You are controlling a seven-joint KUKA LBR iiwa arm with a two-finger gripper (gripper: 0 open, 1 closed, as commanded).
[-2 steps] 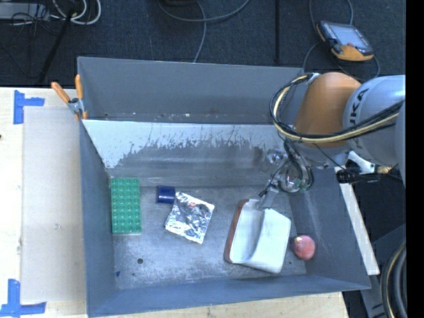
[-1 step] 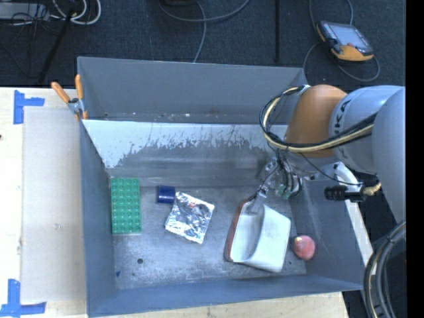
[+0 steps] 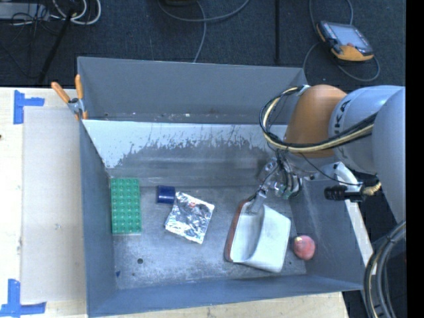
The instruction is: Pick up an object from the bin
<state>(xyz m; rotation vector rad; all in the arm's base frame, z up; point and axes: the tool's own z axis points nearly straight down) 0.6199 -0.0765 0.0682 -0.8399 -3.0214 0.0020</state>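
Gripper (image 3: pixel 262 196) hangs low at the far rim of the white tray (image 3: pixel 270 238), which lies just below it. Cables clutter the tip, so I cannot tell whether it is open or closed. A pink ball (image 3: pixel 304 246) lies below-right and a foil packet (image 3: pixel 189 217) well left.

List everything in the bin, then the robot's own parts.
bin: 1, grey metal, holds the loose things
studded block: 1, green, flat on the left of the floor
small cap: 1, blue, just right of the block's far end
foil packet: 1, crinkled silver, middle of the floor
shallow tray: 1, white with a brown rim, right of middle
ball: 1, pinkish red, right of the tray near the right wall
arm: 1, silver-grey with an orange cover, reaching in from the right
gripper: 1, dark metal, at the tray's far end
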